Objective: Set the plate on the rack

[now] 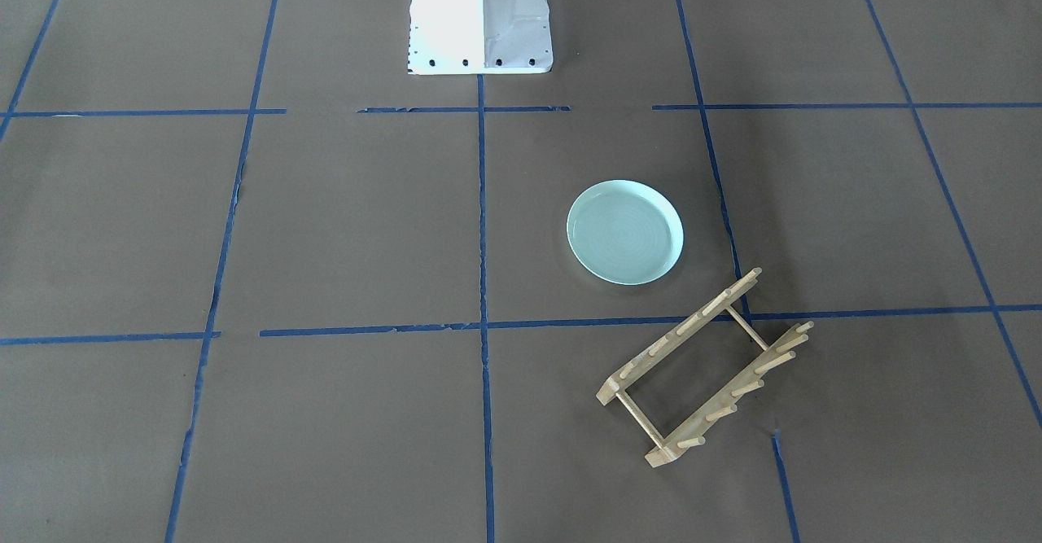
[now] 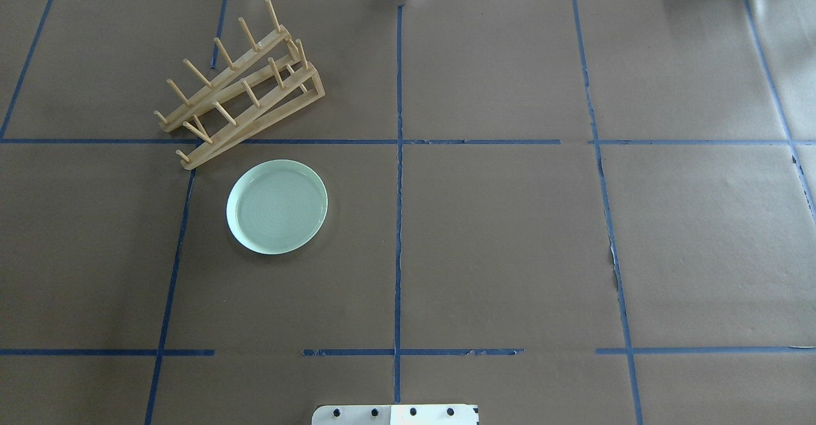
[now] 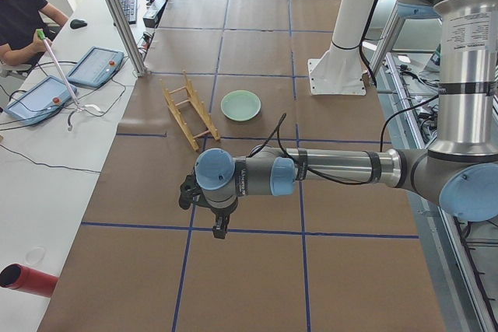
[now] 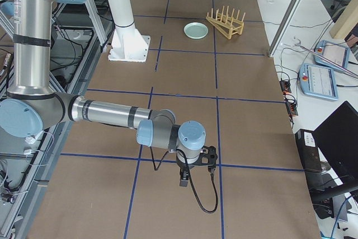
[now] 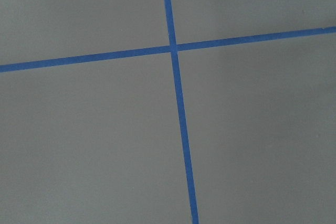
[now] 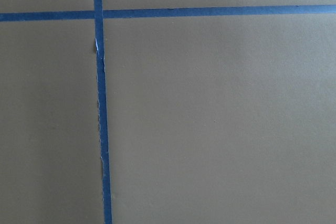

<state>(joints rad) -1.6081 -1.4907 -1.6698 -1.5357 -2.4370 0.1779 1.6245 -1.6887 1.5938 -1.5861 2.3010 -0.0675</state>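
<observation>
Front-facing view: a pale green plate (image 1: 625, 232) is lying flat on the brown worktop (image 1: 326, 225), near a small wooden rack (image 1: 704, 368) that is sitting askew, not touching it.

Overhead view: both are sitting in the left half, the rack farther away.

Left side view: the left end effector (image 3: 220, 227) is hanging well apart from the plate; its opening cannot be told. A seated person (image 3: 19, 13) is working beside the worktop.

Right side view: the right end effector (image 4: 183, 178) is hanging far off, its opening also unclear.

Likely risks: the flat plate slipping during gripping, or the light rack sliding when nudged.
</observation>
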